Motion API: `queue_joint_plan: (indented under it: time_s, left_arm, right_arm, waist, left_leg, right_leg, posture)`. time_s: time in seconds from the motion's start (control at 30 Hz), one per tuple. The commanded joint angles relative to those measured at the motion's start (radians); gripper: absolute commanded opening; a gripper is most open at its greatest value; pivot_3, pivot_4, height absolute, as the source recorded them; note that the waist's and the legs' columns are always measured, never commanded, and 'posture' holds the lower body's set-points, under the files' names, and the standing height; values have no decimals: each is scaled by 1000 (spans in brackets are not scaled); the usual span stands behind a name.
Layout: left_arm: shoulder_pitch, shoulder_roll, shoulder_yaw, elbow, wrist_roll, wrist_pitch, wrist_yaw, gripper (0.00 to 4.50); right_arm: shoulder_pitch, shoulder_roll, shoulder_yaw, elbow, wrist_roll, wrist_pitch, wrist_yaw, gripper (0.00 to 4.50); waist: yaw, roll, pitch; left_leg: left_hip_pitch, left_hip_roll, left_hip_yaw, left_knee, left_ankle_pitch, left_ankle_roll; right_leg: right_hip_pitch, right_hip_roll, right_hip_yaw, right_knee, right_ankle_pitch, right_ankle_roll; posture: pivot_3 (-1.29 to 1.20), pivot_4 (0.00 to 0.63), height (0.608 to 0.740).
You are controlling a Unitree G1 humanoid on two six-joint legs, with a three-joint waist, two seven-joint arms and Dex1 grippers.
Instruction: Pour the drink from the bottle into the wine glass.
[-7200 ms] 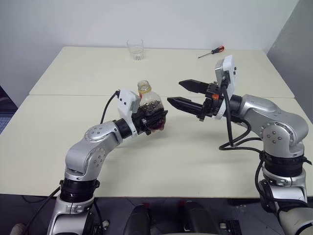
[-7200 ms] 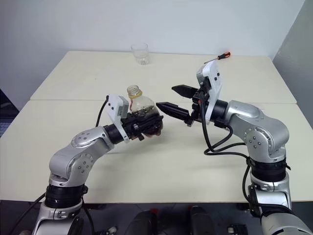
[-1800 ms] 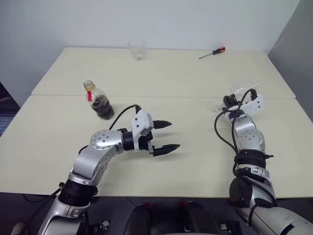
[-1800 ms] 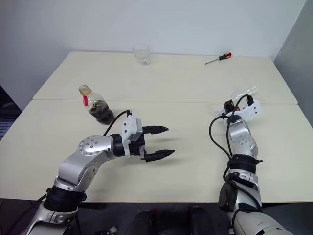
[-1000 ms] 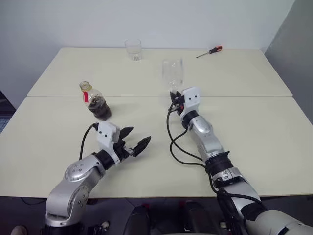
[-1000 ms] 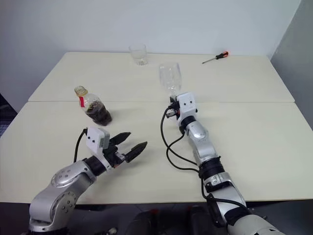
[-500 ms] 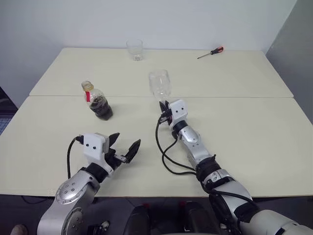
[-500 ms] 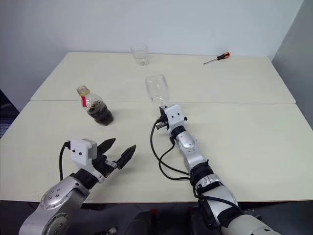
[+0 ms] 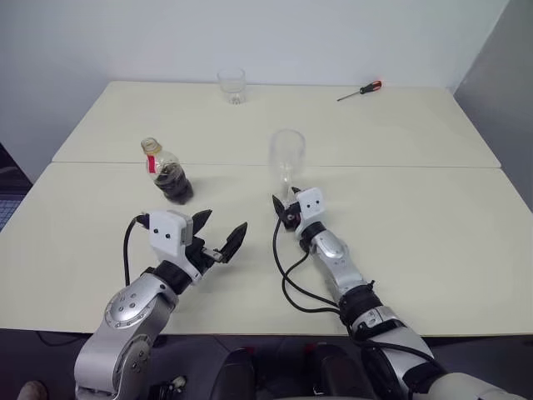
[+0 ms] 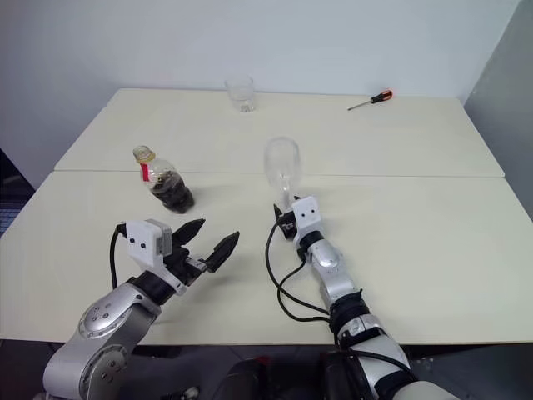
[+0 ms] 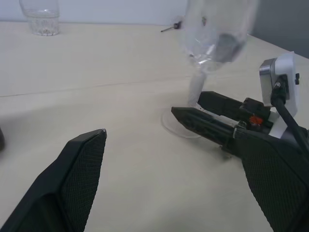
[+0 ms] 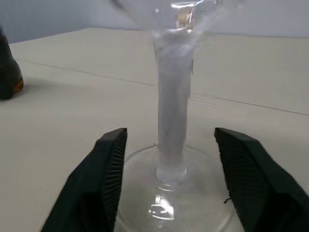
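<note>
The wine glass [image 9: 287,152] is empty and leaning at mid-table, rocking on its round foot [image 12: 169,203]. My right gripper [image 12: 171,140] is open: its two black fingers [image 12: 108,164] flank the thin stem without touching it. The small clear bottle [image 9: 169,172] with a red neck label stands to the glass's left, apart from both grippers. The dark brown drink [image 9: 176,187] fills its lower part. My left gripper [image 9: 223,223] hovers open and empty in front of the bottle, pointing toward the glass.
A short clear tumbler [image 9: 231,85] stands near the table's [image 9: 433,242] far edge. A red-handled screwdriver [image 9: 360,90] lies at the far right. A seam [image 9: 400,166] runs across between the two tabletops. My right arm's black cable [image 9: 287,279] loops over the table.
My right gripper has come down with the wine glass, set its foot on the table and opened off the stem. My left gripper has let go of the bottle and moved aside.
</note>
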Motion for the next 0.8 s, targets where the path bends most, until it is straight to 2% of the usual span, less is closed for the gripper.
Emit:
queue_joint_plan:
  time_s: [0.03,0.27,0.5,0.6,0.8]
  left_arm:
    - [-21,1,-2,-11,-10,-6,-1,4500]
    - [-52,5,6,5,-18,5,-1,4500]
    - [-53,1,1,-2,-21,16,2,4500]
    - [-56,-1,-1,-3,-21,19,3,4500]
    - [-65,-5,3,-2,-31,31,12,4500]
  right_arm:
    - [22,-17,9,-44,-12,21,17,4478]
    - [30,-52,25,-97,-40,81,19,4478]
    - [-10,-39,5,-137,-21,135,6,4478]
    - [-46,-26,-12,-139,5,153,17,3917]
    - [-65,-15,-18,-127,27,187,52,1809]
  waist:
    - [0,0,0]
    - [2,0,0]
    - [2,0,0]
    - [1,0,0]
    - [0,0,0]
  left_leg:
    - [0,0,0,0,0,0]
    - [0,0,0,0,0,0]
    - [0,0,0,0,0,0]
    - [0,0,0,0,0,0]
    - [-1,0,0,0,0,0]
  right_leg:
    - [0,0,0,0,0,0]
    - [0,0,0,0,0,0]
    - [0,0,0,0,0,0]
    - [0,0,0,0,0,0]
    - [0,0,0,0,0,0]
  posture:
    - [0,150,740]
    - [0,150,740]
    - [0,150,740]
    - [0,150,740]
    - [0,150,740]
